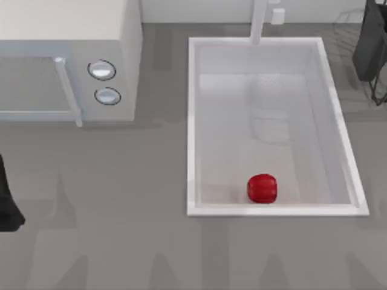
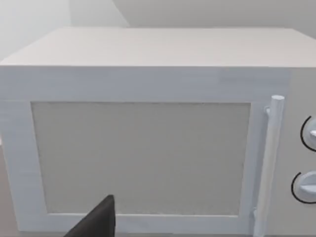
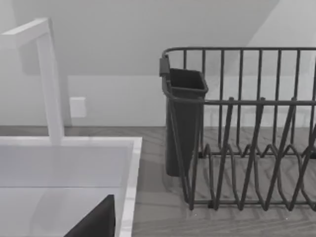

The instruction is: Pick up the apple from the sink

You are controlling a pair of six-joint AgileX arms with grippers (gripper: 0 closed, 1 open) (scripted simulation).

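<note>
A: The counter (image 1: 121,241) lies nearest in the top view, grey and bare along its front edge. Just beyond it the sink (image 1: 191,121) is set, with the apple (image 1: 262,188) resting on its floor close to the near wall, a little left of the middle.

B: Where are the arms placed?

A: The left arm (image 1: 7,205) is seen at the left edge of the counter, facing the microwave (image 2: 143,148). The right arm (image 1: 370,42) is at the far right, beside the dish rack (image 3: 247,138). Whether either set of fingers is apart or together cannot be told.

B: How should the pick be done well?

A: The right arm is probably better used, being nearer the sink. A descent from straight above is advised, with the fingers spread wide across the apple and kept off the near wall, since a glossy round fruit may roll if nudged.
</note>
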